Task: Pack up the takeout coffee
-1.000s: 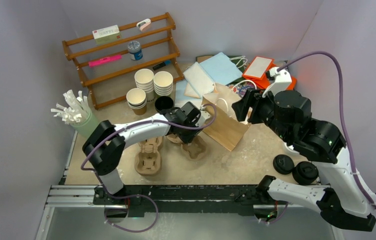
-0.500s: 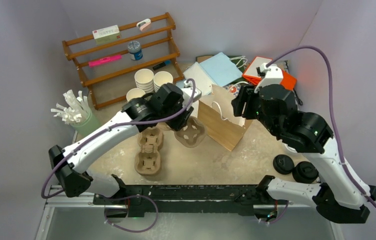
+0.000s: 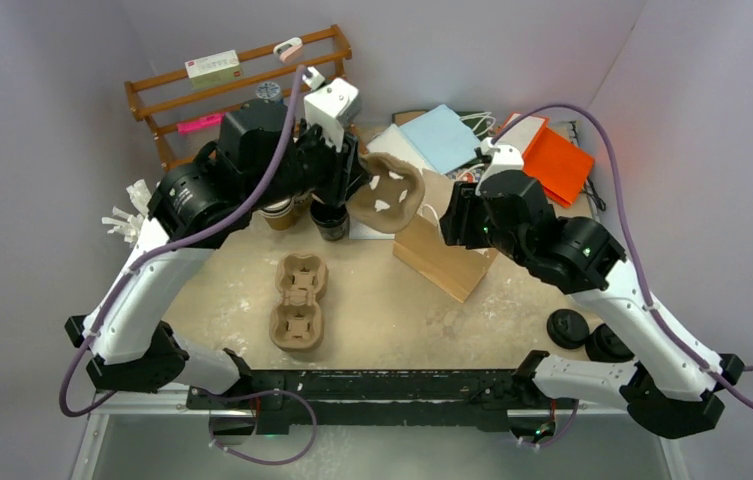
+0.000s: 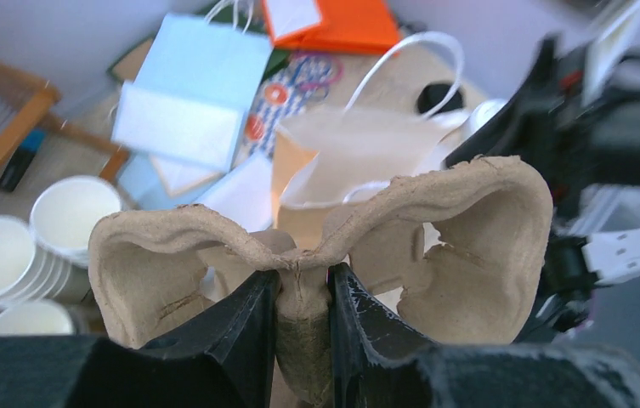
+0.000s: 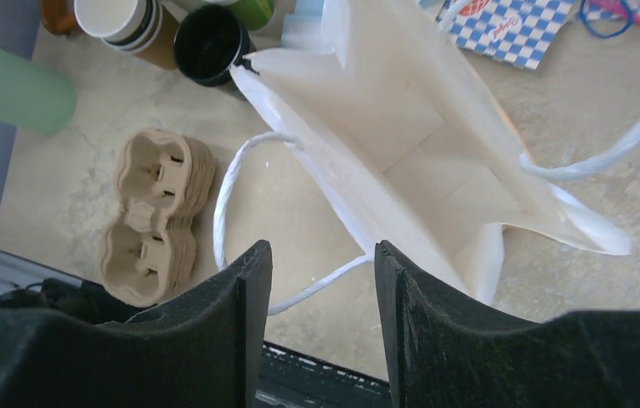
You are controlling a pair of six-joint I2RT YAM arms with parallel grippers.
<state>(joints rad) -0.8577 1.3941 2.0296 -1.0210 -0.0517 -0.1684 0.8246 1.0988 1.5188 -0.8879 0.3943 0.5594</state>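
The pulp tray (image 4: 469, 255) is moulded paper fibre, matt and rough, with ragged edges. The left gripper (image 4: 303, 293) on it is black plastic, matt and slightly grainy. The paper bag (image 5: 401, 144) is smooth white paper inside and brown kraft paper outside. The paper cups (image 4: 70, 212) are smooth and white inside. The table (image 5: 61, 170) looks like pale stone, matt and mottled, with fine cracks. The rack (image 3: 257, 52) is brown wood with a light gloss. The 2 lids (image 3: 567, 328) are black plastic.
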